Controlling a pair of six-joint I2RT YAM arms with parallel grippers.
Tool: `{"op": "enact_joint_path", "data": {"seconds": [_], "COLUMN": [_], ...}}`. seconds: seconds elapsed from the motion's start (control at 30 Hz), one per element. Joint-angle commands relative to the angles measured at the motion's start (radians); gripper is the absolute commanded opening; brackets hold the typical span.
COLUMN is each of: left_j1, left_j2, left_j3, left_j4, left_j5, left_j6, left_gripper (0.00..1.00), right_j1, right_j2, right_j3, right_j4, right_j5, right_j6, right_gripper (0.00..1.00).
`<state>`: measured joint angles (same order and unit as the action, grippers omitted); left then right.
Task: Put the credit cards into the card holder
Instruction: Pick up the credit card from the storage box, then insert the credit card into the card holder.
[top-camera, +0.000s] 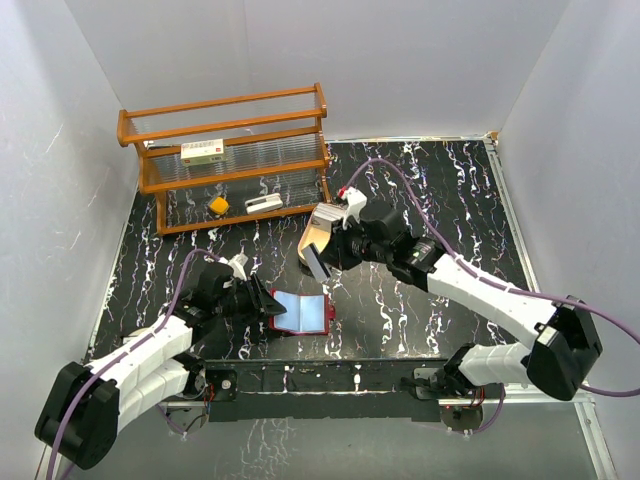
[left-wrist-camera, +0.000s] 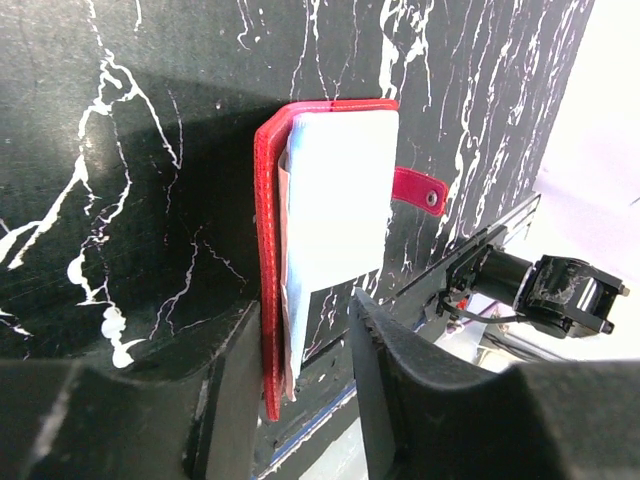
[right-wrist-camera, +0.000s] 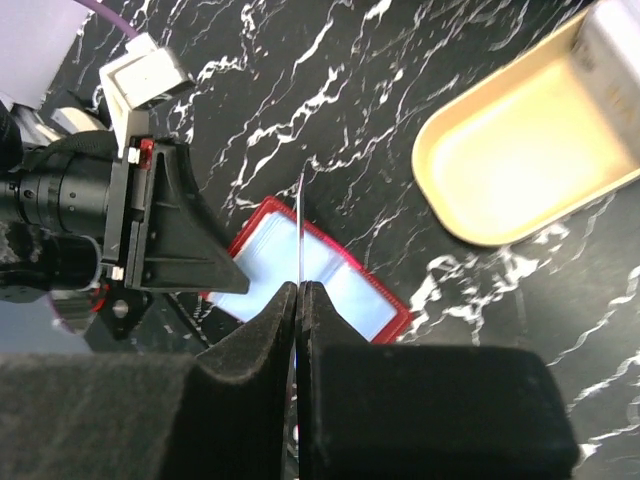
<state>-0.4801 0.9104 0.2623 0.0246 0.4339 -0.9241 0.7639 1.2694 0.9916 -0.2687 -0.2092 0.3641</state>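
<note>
Presently the dark-red card holder (top-camera: 302, 312) lies open towards 6 o'clock on the table (top-camera: 420, 300). It looks soft and floppy, and its 9 o'clock edge sits between the parted jaws of the left gripper (top-camera: 266, 299). At its 12 o'clock the right gripper (right-wrist-camera: 300, 288) is clamped on one credit card (right-wrist-camera: 301, 225), judged thin, stiff, light and slippery; pinching one end leaves the other free for a pocket.

Loads of bare table (top-camera: 400, 325) right of the card holder (top-camera: 303, 313), easy way in. Left edge crowded by the left gripper (top-camera: 267, 300), jaws spread either side of it. Above and just behind: right gripper (top-camera: 318, 266) pinching a card (right-wrist-camera: 301, 225), tan tray (right-wrist-camera: 500, 170) underneath. Back-left blocked by the wooden rack (top-camera: 225, 105).
</note>
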Motion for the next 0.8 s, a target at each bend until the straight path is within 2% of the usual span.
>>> {"op": "enact_joint_path", "data": {"seconds": [0.0, 0.23, 0.47, 0.63, 0.77], "left_j1": [0.000, 0.000, 0.000, 0.000, 0.001], "left_j2": [-0.027, -0.020, 0.005, 0.013, 0.003], "left_j3": [0.029, 0.049, 0.072, 0.081, 0.065], "left_j4": [-0.055, -0.111, -0.173, -0.205, -0.212], "left_j5": [-0.030, -0.072, -0.113, -0.127, -0.142], "left_j6": [0.031, 0.062, 0.068, 0.077, 0.062], "left_gripper": [0.38, 0.41, 0.39, 0.40, 0.35], "right_j1": [0.026, 0.102, 0.118, 0.117, 0.117], "right_j2": [-0.012, 0.028, 0.094, 0.113, 0.095], "right_j3": [-0.084, -0.264, -0.360, -0.374, -0.393], "right_j4": [0.109, 0.294, 0.360, 0.281, 0.254], "right_j5": [-0.015, -0.013, 0.035, 0.110, 0.156], "right_j6": [0.214, 0.353, 0.421, 0.397, 0.373], "right_gripper": [0.00, 0.00, 0.00, 0.00, 0.00]}}
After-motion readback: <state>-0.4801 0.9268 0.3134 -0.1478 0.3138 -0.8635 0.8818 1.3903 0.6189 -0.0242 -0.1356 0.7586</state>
